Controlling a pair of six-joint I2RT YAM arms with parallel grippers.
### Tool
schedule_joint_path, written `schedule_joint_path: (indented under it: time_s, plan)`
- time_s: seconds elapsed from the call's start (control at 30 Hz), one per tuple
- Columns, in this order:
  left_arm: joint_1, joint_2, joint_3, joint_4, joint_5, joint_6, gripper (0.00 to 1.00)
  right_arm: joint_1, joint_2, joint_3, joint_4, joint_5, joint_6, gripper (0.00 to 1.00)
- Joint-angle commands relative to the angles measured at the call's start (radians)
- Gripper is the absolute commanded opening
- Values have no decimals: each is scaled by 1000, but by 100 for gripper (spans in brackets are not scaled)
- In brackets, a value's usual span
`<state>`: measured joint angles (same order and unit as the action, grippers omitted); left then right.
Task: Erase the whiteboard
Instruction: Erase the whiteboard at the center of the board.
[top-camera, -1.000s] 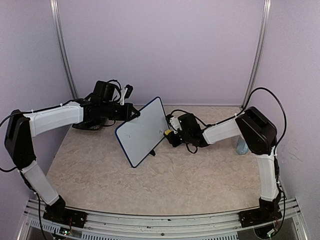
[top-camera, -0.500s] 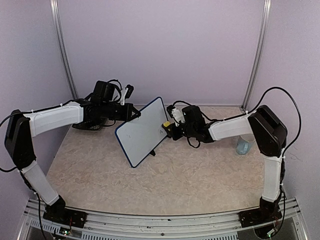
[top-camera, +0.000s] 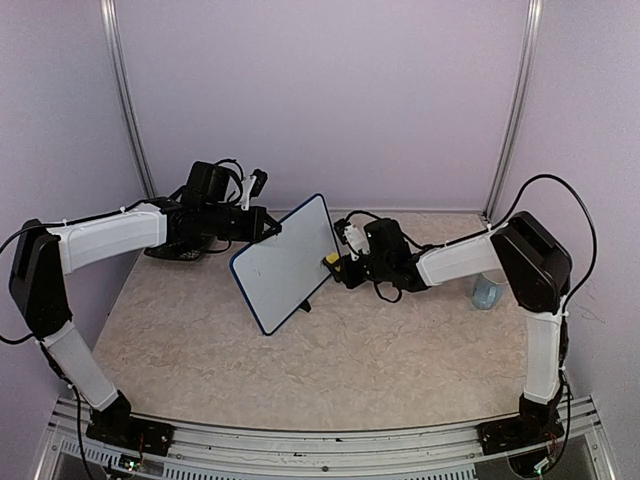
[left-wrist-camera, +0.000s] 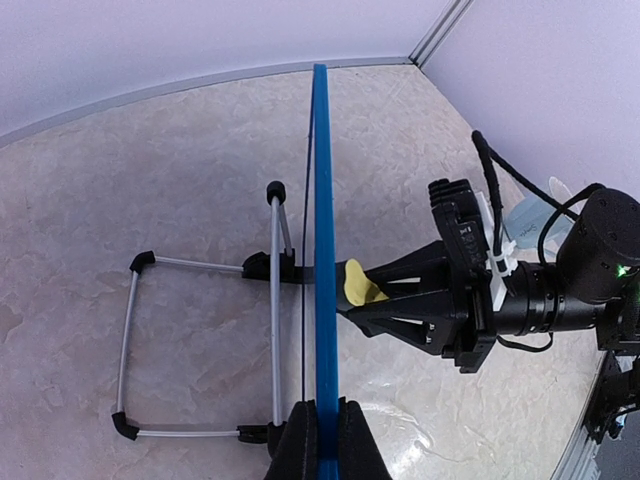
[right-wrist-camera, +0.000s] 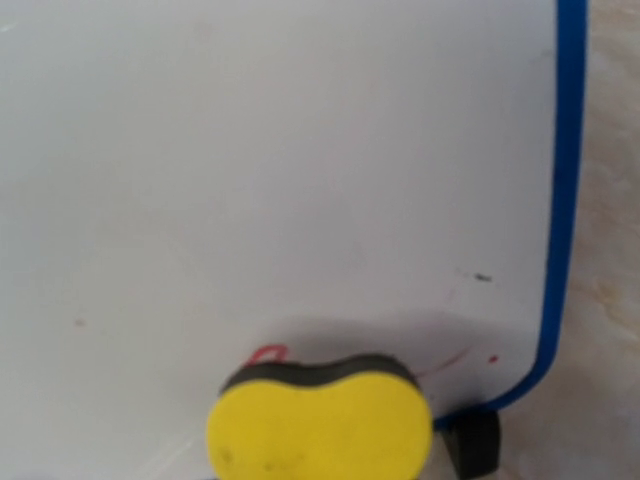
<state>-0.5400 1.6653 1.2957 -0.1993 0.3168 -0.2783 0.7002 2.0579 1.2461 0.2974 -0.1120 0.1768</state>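
The whiteboard (top-camera: 283, 264) stands tilted at the table's middle, with a white face and a blue frame. My left gripper (top-camera: 271, 228) is shut on its upper left frame edge. In the left wrist view the frame (left-wrist-camera: 322, 190) runs edge-on between my left gripper's (left-wrist-camera: 326, 432) jaws. My right gripper (top-camera: 339, 265) is shut on a yellow sponge (top-camera: 330, 259) and presses it against the board's lower right corner. In the right wrist view the sponge (right-wrist-camera: 318, 425) sits on the face (right-wrist-camera: 280, 170) beside faint red marks (right-wrist-camera: 268, 353), and it hides the fingers.
The board's wire stand (left-wrist-camera: 200, 350) spreads on the table behind it, and a black foot (right-wrist-camera: 473, 443) shows at the corner. A pale blue cup (top-camera: 484, 292) stands at the right wall. A dark object (top-camera: 175, 250) lies under the left arm.
My right gripper slid the sponge up along the board's right side, then back down to the lower corner. The left arm and the board stayed still.
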Motion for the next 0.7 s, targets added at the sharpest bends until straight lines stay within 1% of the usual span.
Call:
schedule_joint_path:
  time_s: [0.0,0.17,0.37,0.57,0.67]
  plan:
    - [-25,30,-14,-109,68,3,0,5,32,-11,15,15,-2,0]
    - [-25,26,-14,-110,71,3,0,2,67,-33,21,27,1,0]
    - [-25,21,-13,-110,71,3,0,2,71,-30,11,29,-4,0]
    - [-26,20,-14,-110,74,3,0,8,-13,-19,15,-16,-14,0]
    - [-25,20,-14,-109,73,3,0,17,-61,1,11,-13,-30,0]
